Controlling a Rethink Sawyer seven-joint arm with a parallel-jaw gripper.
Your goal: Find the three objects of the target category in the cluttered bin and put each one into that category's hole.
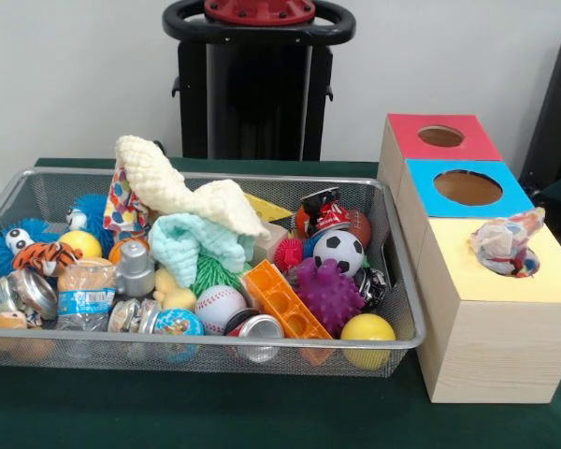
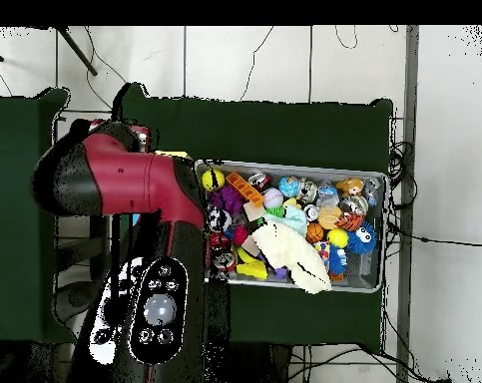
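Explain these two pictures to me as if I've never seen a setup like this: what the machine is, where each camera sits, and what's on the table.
The machine is a robot arm, red and black, on a pedestal behind a green table. One picture is taken from across the table, facing the pedestal; the other looks straight down, with the arm covering the boxes. Its tool shows in neither picture, so nothing can be said of what it holds.

On the table stands a wire mesh bin full of balls, cans, toys and cloths, among them a spotted cloth beside a cream knitted cloth. Next to the bin are three wooden boxes with round holes: red, blue and yellow. Another spotted cloth sticks out of the yellow box's hole.
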